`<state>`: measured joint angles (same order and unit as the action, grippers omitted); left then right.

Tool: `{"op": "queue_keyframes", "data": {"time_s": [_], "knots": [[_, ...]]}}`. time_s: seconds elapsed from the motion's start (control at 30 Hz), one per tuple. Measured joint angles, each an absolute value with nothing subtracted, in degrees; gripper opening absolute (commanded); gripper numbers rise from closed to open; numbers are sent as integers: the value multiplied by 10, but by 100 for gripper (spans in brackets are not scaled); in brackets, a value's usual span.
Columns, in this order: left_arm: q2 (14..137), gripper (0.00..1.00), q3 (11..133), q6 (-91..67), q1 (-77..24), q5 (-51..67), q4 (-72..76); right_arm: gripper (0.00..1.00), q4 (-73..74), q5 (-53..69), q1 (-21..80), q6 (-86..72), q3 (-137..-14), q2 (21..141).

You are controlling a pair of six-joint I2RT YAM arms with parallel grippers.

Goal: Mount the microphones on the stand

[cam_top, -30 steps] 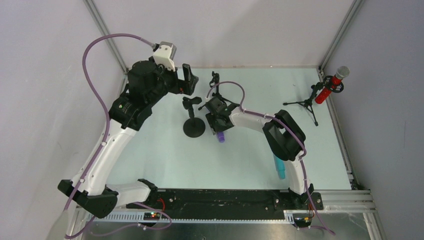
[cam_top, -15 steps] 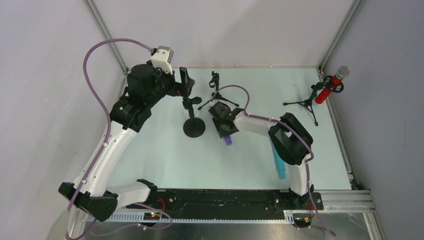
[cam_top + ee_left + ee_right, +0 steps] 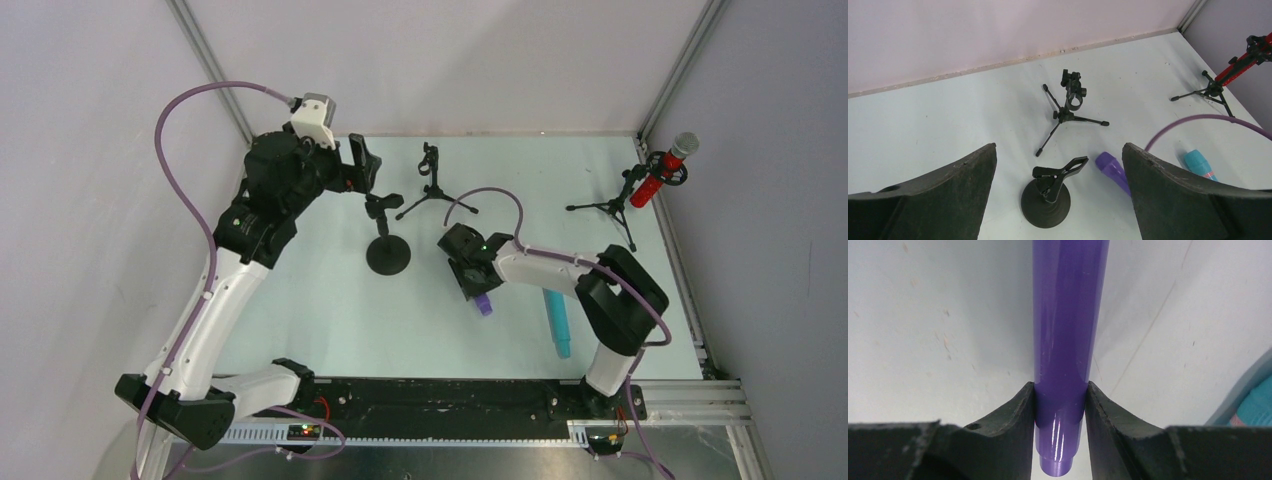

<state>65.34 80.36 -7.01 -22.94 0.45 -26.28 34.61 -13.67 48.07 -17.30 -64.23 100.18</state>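
My right gripper (image 3: 472, 281) is shut on the purple microphone (image 3: 484, 305), holding it near its narrow end (image 3: 1062, 390) low over the table, to the right of the round-base clip stand (image 3: 387, 251). The teal microphone (image 3: 557, 322) lies flat on the table to its right. The glittery red microphone (image 3: 660, 172) sits clipped in the tripod stand at the far right. A second tripod stand (image 3: 431, 186) at the back is empty. My left gripper (image 3: 364, 165) is open and empty, above and behind the clip stand (image 3: 1049, 194), whose clip is empty.
The enclosure's back wall and metal corner posts (image 3: 670, 70) bound the table. The right arm's purple cable (image 3: 490, 195) loops above the table between the stands. The red microphone's tripod legs (image 3: 612, 212) spread near the right edge.
My right gripper has carried the purple microphone to the right and toward the near edge, away from the clip stand. My left gripper has shifted slightly left.
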Motion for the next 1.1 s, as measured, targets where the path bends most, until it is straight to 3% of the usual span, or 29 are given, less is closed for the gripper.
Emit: {"op": "queue_keyframes", "data": {"time_s": [0.3, 0.53, 1.1], "knots": [[653, 98, 804, -71, -224, 10, -257, 48, 365, -118, 492, -190, -564, 933], [653, 98, 804, -75, -223, 20, -254, 67, 368, -93, 496, -187, -556, 910], [651, 98, 795, -75, -217, 19, -249, 73, 365, -63, 453, -162, -619, 886]]}}
